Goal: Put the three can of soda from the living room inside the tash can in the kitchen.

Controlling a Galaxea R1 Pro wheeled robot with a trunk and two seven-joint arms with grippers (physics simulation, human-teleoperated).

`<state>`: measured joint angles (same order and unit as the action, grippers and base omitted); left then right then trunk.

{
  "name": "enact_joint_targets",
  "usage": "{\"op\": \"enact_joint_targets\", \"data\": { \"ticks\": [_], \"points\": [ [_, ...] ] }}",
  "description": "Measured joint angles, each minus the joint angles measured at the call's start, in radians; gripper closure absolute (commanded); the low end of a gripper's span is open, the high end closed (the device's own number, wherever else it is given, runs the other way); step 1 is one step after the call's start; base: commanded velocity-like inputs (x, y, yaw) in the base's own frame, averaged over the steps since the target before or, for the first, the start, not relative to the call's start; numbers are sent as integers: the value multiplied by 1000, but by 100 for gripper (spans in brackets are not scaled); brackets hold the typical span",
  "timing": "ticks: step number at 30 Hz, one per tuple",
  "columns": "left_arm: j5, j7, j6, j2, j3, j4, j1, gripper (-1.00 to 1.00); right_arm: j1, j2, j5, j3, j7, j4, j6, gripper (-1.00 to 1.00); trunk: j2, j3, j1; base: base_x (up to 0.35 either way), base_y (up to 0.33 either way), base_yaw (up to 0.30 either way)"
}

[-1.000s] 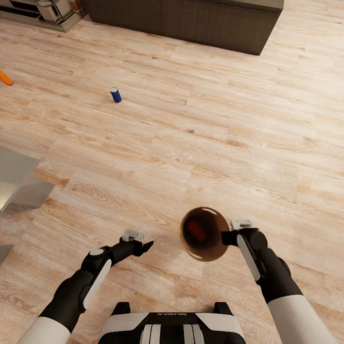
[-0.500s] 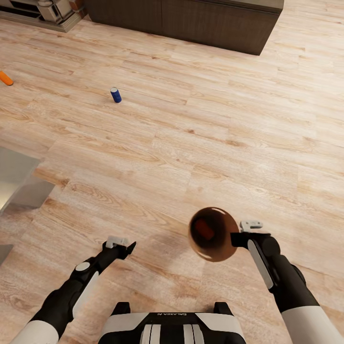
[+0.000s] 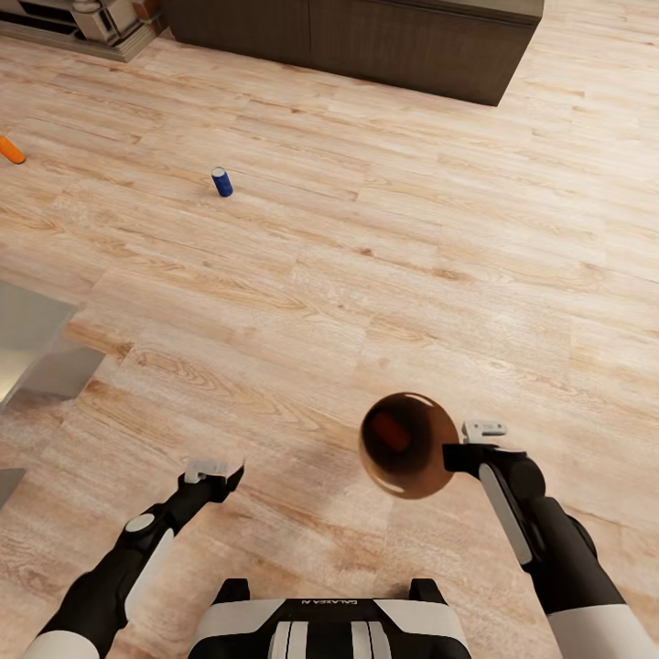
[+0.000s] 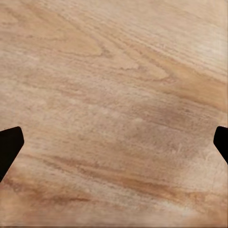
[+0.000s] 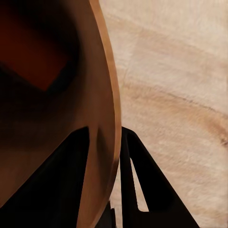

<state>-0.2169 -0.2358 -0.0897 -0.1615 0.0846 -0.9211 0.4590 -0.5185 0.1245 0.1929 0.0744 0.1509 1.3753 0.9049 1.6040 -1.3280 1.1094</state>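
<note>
Gripping the rim of the tash can point(image 3: 407, 446), the right jaws point(image 3: 450, 456) are closed on its wall, one finger inside and one outside, so that the bin hangs tilted above the wood floor point(image 3: 366, 229) with its mouth turned toward the robot's head. The left jaws point(image 3: 227, 476) stand wide apart and hold nothing. An orange-red shape, apparently one soda can point(image 3: 394, 430), lies inside the bin. The blue can point(image 3: 221, 181) stands upright on the floor well ahead and to the left; an orange can point(image 3: 11, 149) lies farther left at the picture's edge. A dark cabinet point(image 3: 366, 41) closes the far side.

Risk: the hold is on a thin rim only; a quick swing or further tilt could let the bin slip or spill its contents.

Views compared: the right wrist view shows the fingers point(image 5: 71, 180) straddling the wall, which the head view cannot resolve; the head view alone locates both loose cans.
</note>
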Motion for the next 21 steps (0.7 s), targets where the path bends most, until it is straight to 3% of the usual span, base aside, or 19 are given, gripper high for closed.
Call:
{"op": "enact_joint_targets", "data": {
  "ticks": [12, 21],
  "points": [
    [2, 7, 4, 9, -2, 10, -9, -100, 29, -8, 2, 5, 0, 38, 1, 100, 0, 0, 0, 0, 0, 0],
    [2, 14, 50, 11, -5, 62, -9, -100, 29, -11, 2, 6, 0, 39, 2, 100, 0, 0, 0, 0, 0, 0]
  ]
}}
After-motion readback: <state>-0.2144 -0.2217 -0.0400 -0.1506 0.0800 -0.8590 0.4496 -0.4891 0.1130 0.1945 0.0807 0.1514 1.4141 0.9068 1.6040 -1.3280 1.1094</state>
